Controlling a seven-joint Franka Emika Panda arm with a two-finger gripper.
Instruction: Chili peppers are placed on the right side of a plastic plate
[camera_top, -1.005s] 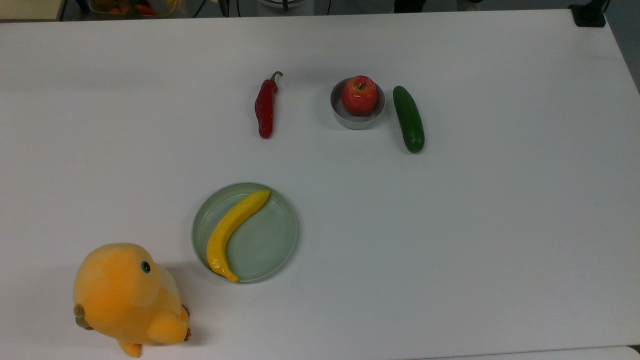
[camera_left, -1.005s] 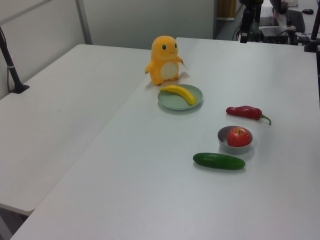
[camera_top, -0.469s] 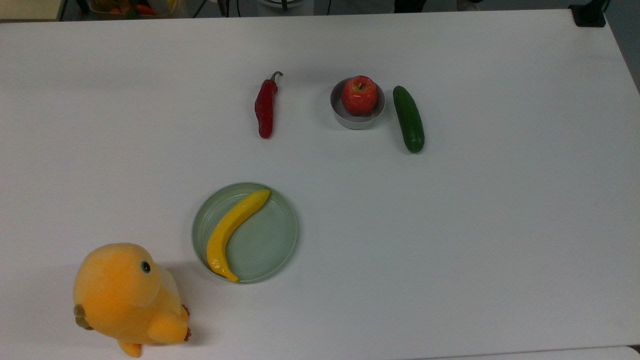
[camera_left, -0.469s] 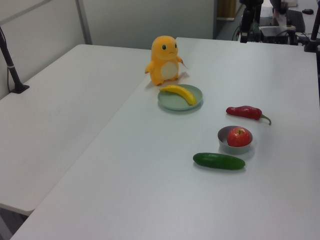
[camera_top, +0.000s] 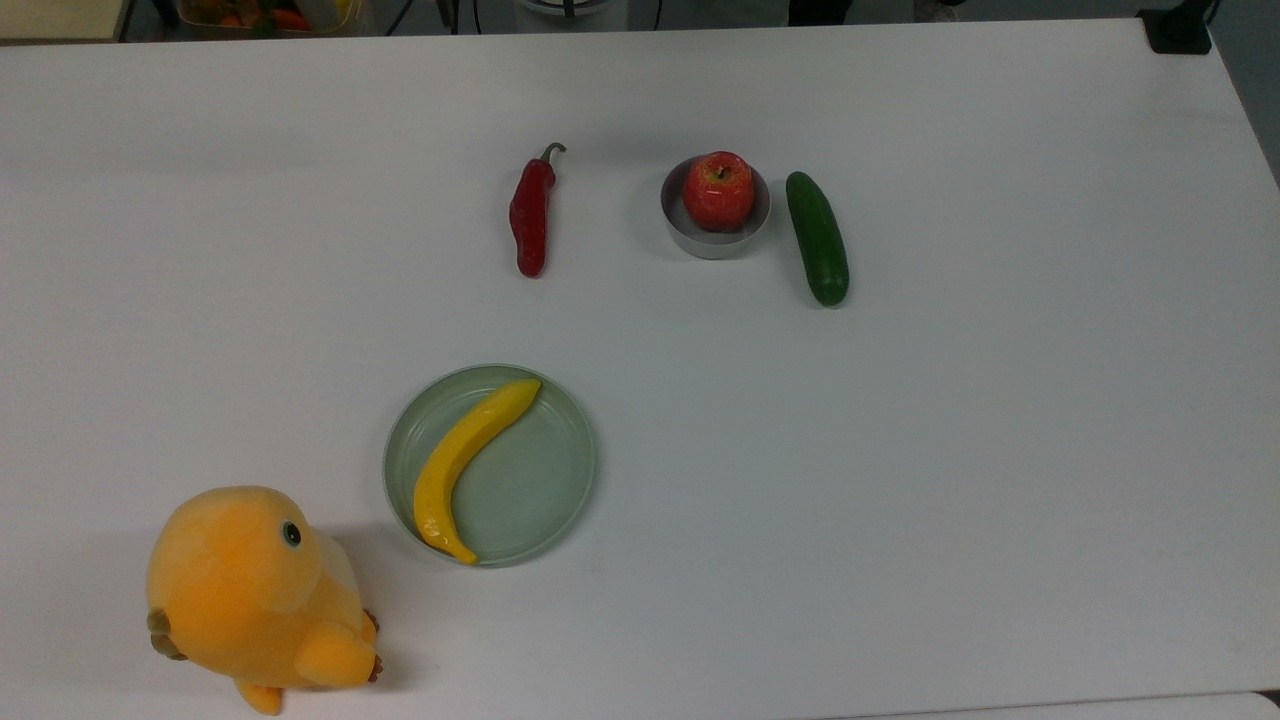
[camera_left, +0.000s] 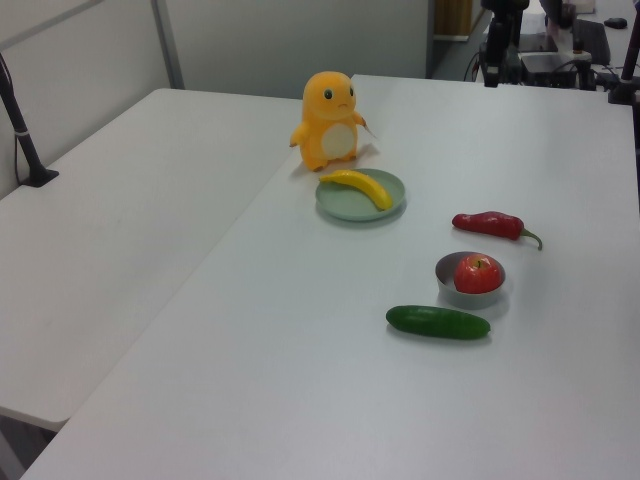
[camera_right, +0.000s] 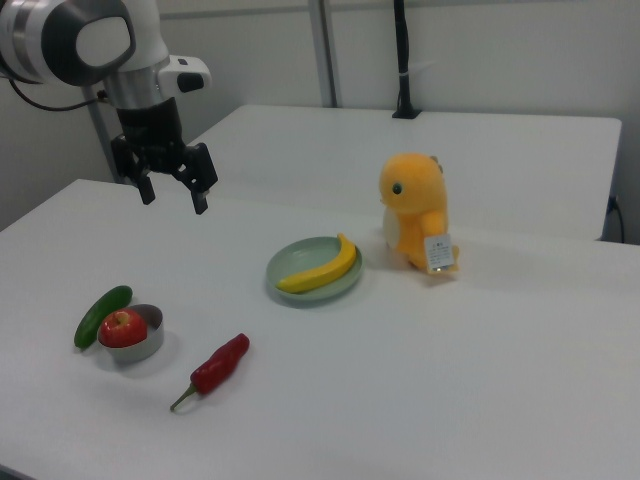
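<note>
Reading the right view from its left: my gripper (camera_right: 171, 194) hangs in the air above the table (camera_right: 480, 400), fingers spread wide with nothing between them, well apart from everything below. Under it and toward the right view's left edge, the cucumber (camera_right: 101, 315) lies beside the grey bowl (camera_right: 146, 344) holding the apple (camera_right: 122, 327). Next along, the chili (camera_right: 220, 367) lies flat on the bare table, stem pointing toward the camera, well short of the plate (camera_right: 345, 283). On that plate the banana (camera_right: 320, 269) takes one side, and beyond it stands the plush toy (camera_right: 415, 215).

Now the chili itself: glossy skin, so I expect it slippery; it looks light and likely firm enough not to crush. It tapers, so I'd pinch across the thick middle of the body, not the thin tip or the curled stem.
</note>
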